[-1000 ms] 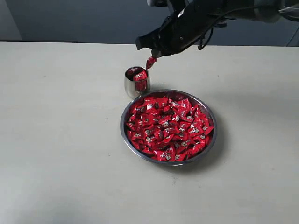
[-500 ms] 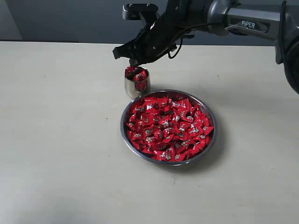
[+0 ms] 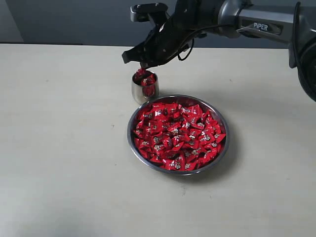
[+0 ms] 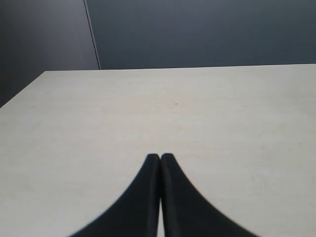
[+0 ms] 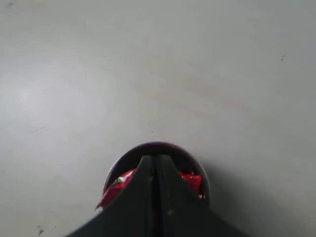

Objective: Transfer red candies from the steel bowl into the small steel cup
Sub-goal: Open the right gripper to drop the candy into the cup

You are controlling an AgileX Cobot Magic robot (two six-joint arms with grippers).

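Shut tight just over cup [image 3: 144, 90] with right gripper [image 3: 144, 65]; candy [image 3: 140, 75] at rim below tips, cannot tell whether pinched. Shut on nothing with left gripper [image 4: 160, 157], above table [image 3: 64, 148]. Bowl [image 3: 224, 143] heaped with candies [image 3: 177, 136] just beside cup, at 5 o'clock; nothing blocking. Pale tabletop, dark wall [image 3: 74, 19] behind. Since a second ago: shifted toward 9 o'clock, hanging candy lowered to rim

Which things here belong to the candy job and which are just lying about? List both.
Job: red candies, steel bowl, small steel cup, right gripper pinching a candy at the cup's mouth.
Not in use: left gripper, shut above the table.
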